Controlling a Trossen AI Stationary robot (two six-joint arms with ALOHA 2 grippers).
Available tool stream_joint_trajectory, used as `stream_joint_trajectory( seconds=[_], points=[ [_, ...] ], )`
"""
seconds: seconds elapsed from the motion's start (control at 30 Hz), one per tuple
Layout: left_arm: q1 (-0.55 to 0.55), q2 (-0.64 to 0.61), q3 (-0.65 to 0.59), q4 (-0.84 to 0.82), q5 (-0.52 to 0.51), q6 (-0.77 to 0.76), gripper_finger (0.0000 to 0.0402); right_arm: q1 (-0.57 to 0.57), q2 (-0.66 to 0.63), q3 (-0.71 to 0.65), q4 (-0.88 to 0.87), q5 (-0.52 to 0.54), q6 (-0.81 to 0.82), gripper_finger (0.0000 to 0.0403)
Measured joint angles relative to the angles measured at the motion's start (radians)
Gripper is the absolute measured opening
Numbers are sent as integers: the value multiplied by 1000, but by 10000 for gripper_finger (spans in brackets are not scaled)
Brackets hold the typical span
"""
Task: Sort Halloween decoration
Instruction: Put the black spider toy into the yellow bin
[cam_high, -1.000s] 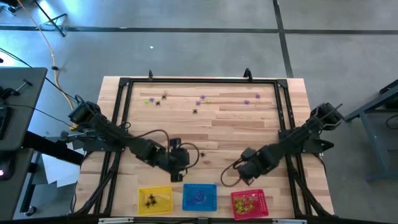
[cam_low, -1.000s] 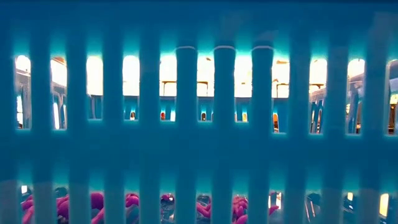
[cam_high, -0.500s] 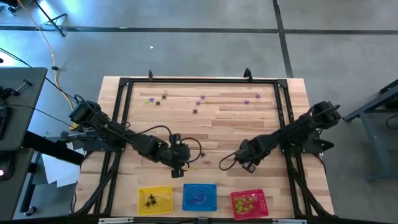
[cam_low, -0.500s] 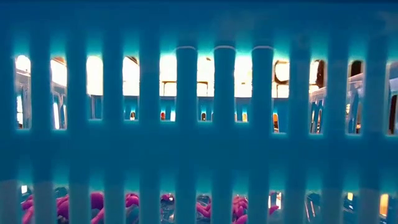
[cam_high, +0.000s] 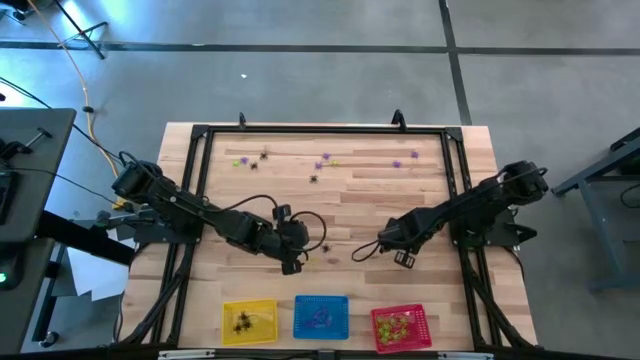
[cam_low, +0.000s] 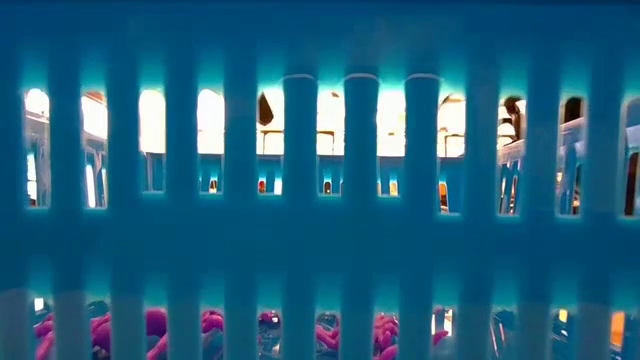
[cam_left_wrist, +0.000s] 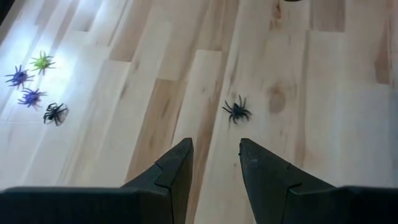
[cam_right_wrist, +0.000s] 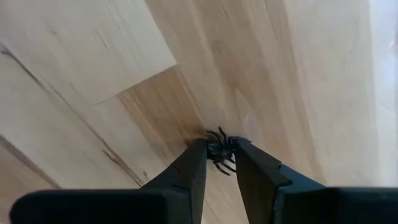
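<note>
Two tools working: right tool (cam_right_wrist: 219, 155) pinching black spider (cam_right_wrist: 221, 149) on tabletop (cam_high: 400, 200), prob for yellow basket (cam_high: 249, 320); left tool (cam_left_wrist: 215, 155) open, lining up w/ another spider (cam_left_wrist: 237, 111).

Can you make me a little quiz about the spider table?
1. True or false: the red basket holds black spiders.
2. Which basket sits in the middle of the row? A yellow, B blue, C red.
3. Fill in: the spider just ahead of the left tool is ____.

Key: 1 false, its spiders are yellow-green; 2 B; 3 black.
</note>
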Motion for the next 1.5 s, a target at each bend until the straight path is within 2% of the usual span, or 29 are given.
stream_joint_trajectory(
  seconds=[0.13,0.3,0.4,0.53,0.87,1.07,1.33,1.5],
  points=[
    [9,0,0,-1,0,0,119,-19,-10,-49,54,-22,-11,83],
    [12,0,0,-5,0,-1,119,-30,-4,-34,40,-17,-21,80],
    [11,0,0,-7,0,-12,119,-29,3,-16,34,-17,-17,59],
    [10,0,0,-27,0,-35,119,-29,5,0,32,-11,-3,11],
    [8,0,0,-78,-1,-70,119,-24,-36,20,45,-32,84,0],
    [-18,0,-1,-161,-25,-124,119,0,-102,132,43,47,102,1],
    [-87,0,-1,-137,-55,-85,119,92,-122,366,125,228,83,1],
    [-123,0,-1,-137,-58,-106,119,151,-123,421,-3,275,192,0]
  ],
)
